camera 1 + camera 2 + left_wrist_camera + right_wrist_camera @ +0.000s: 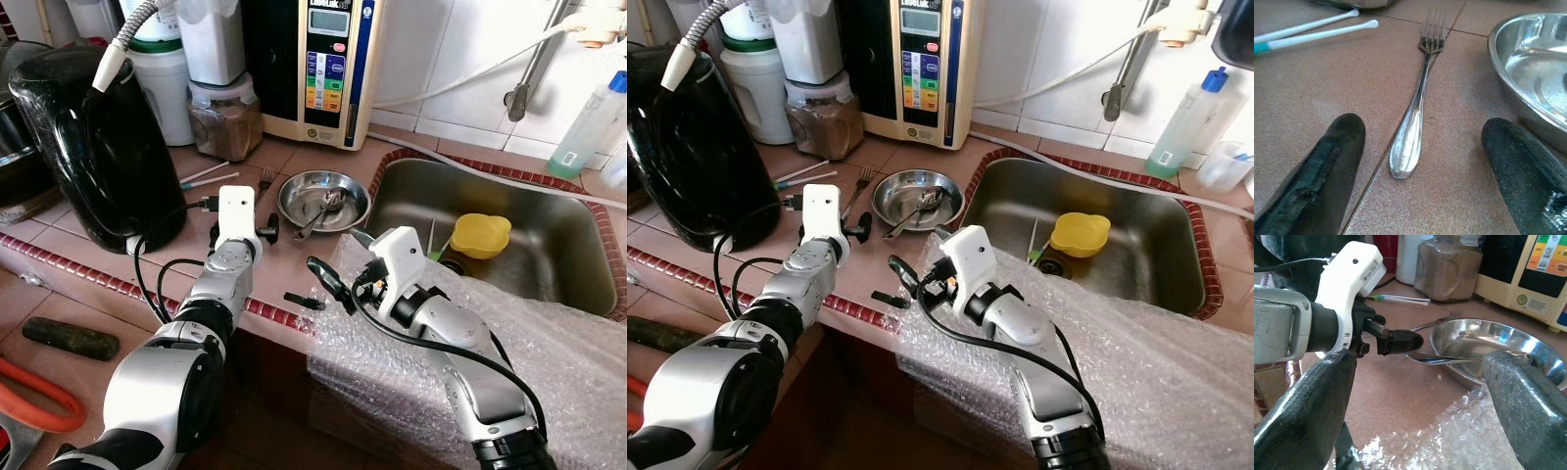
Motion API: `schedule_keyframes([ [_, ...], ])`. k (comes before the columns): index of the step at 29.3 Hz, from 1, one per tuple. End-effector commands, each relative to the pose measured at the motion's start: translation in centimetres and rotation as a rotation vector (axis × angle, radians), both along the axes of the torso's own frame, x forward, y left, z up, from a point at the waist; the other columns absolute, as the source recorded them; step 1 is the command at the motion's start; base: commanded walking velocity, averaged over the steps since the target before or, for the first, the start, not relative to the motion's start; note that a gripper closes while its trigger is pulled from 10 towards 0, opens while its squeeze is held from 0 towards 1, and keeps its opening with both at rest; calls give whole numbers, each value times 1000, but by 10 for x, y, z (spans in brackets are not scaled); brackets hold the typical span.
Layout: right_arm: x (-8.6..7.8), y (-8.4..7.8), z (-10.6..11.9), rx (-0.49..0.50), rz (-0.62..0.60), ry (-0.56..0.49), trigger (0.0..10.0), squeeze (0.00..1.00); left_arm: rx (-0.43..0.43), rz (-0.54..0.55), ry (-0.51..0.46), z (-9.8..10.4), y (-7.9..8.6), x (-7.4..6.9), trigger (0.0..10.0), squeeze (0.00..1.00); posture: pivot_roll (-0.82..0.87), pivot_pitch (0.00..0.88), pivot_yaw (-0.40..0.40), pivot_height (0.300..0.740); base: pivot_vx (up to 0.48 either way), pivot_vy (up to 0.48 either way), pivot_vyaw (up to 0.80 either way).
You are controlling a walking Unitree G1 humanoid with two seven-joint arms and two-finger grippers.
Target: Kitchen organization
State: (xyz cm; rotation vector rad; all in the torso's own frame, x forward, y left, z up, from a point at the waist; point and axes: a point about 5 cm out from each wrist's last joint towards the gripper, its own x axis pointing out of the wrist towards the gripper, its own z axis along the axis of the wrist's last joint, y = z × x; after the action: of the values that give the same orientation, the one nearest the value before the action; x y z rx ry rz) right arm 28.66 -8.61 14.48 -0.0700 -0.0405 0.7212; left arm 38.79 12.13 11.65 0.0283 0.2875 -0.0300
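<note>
Fork (pixel 1415 122) lies flat on the tiled worktop (pixel 294 157), just beside the steel bowl (pixel 323 199), tines toward the back wall; left end effector (pixel 1420 171) is low over the fork handle, fingers spread wide, one either side, not touching; right end effector (pixel 1415 396) is wide open near the front edge, over bubble wrap (pixel 549 343); a spoon (pixel 1449 359) rests in the bowl.
</note>
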Motion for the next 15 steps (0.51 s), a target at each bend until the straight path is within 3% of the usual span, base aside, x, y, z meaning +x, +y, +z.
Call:
schedule_keyframes([
  [1,-2,2,6,6,3,-18,10000,0,21,-24,13,5,-1,3,0,0,-102,0,24,740,0,0,0],
  [15,-3,3,5,18,34,-3,10000,0,54,-58,65,-2,3,0,0,0,-91,0,27,740,0,0,0],
])
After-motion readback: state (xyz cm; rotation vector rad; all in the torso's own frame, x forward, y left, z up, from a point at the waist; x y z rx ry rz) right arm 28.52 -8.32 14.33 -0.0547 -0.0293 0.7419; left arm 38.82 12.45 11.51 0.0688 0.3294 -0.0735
